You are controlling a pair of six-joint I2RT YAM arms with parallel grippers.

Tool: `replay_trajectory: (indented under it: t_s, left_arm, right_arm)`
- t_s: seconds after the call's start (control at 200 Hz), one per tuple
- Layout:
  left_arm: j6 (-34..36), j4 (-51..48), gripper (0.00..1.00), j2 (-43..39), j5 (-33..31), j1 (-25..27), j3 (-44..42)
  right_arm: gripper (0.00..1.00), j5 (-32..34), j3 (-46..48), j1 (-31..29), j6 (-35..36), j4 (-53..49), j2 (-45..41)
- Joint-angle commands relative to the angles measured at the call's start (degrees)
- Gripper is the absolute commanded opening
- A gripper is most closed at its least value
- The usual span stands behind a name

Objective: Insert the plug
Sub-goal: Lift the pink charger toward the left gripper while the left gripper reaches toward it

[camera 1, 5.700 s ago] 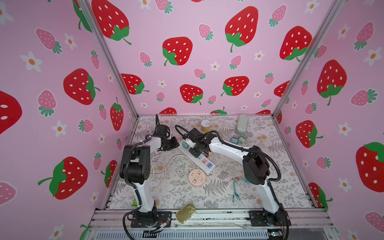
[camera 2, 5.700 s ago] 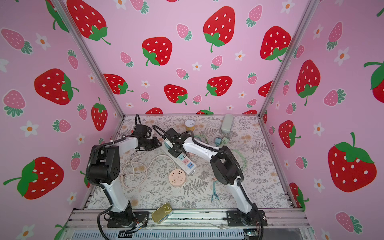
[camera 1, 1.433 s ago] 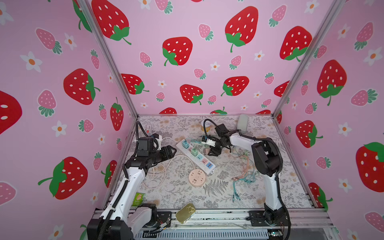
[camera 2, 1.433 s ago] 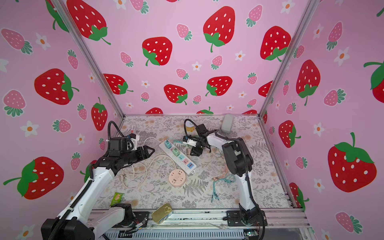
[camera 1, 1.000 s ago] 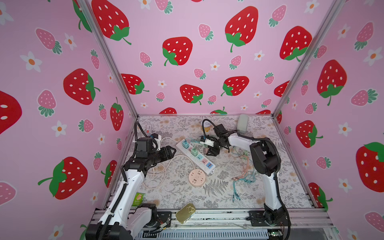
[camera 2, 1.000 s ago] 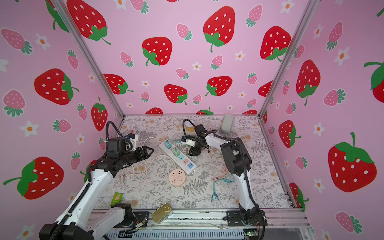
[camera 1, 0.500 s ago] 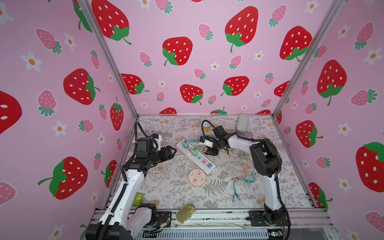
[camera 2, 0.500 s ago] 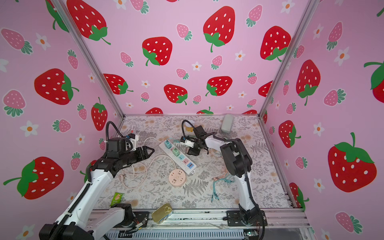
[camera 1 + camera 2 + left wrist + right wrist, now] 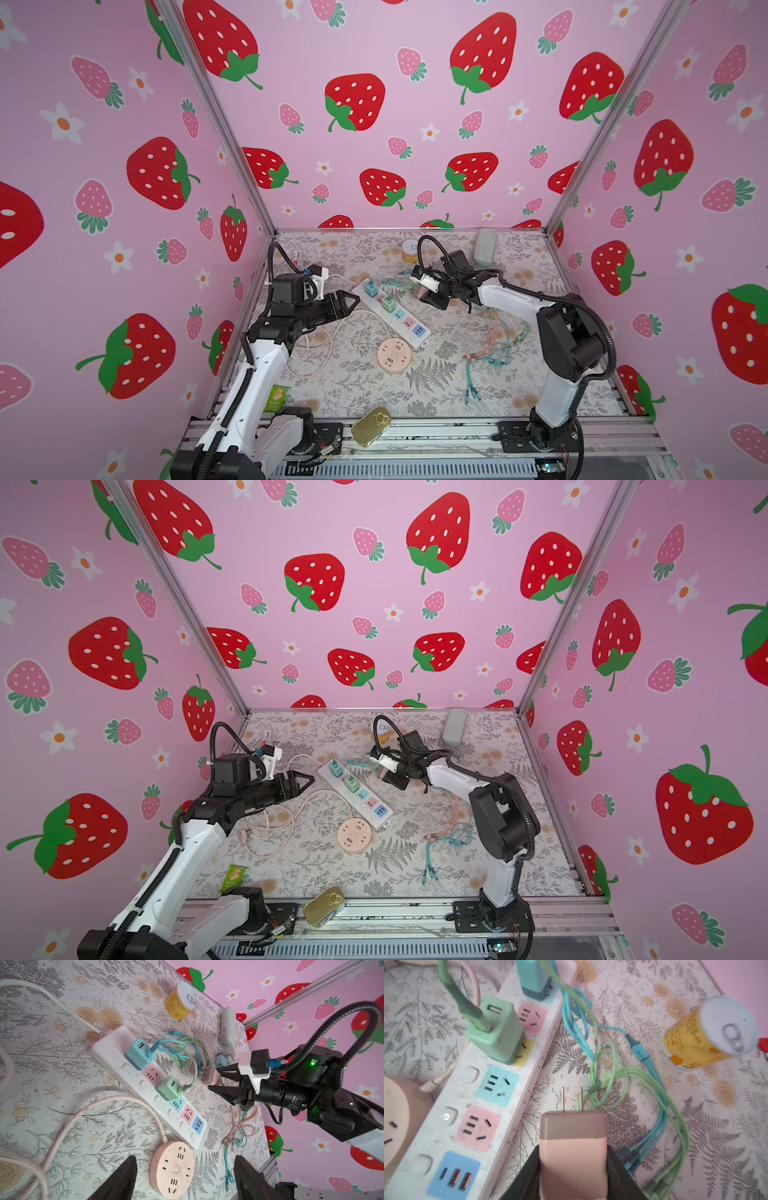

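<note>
Plug (image 9: 573, 1153) in right claw (image 9: 213, 1078) is two-tone pink with two metal prongs.

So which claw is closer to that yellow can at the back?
Right. The right gripper, shut on a pink plug, is just in front of the can; the left gripper is open, away on the other side of the power strip.

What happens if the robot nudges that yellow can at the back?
The yellow can stands upright on a flat base: a low push probably slides it, a high one may tip it. Tipped, its round side would likely roll. Its pull-tab lid looks sealed, so possibly heavy.
</note>
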State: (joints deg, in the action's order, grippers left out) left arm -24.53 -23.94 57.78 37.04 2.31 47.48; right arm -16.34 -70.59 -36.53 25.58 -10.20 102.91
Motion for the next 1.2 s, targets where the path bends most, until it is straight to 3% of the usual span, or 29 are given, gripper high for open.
replay_trajectory:
  t_s: [0.0, 0.145, 0.365, 0.755, 1.195]
  left_arm:
    - [-0.9, 4.1, 0.77, 0.7, 7.0, 0.7, 2.1]
    - [-1.6, 7.4, 0.77, 3.1, 11.9, 3.0, 3.6]
    - [-1.5, 8.6, 0.80, 7.0, 13.9, 7.5, 7.5]
    - [-6.7, 15.3, 0.88, 11.9, 15.3, 13.5, 10.6]
    - [-7.5, 16.7, 0.75, 16.4, 16.9, 17.7, 13.5]
  right_arm:
    - [0.35, 0.8, 2.4, -0.1, -1.7, 2.9, -4.6]
    - [0.34, -1.8, 7.0, -0.1, -2.1, 6.6, -11.5]
    - [0.34, -6.5, 11.7, -0.4, -4.1, 11.4, -20.0]
    - [0.34, -10.6, 13.0, -3.0, -5.3, 13.4, -25.3]
    - [0.35, -11.2, 10.3, -7.2, -4.1, 12.8, -25.3]
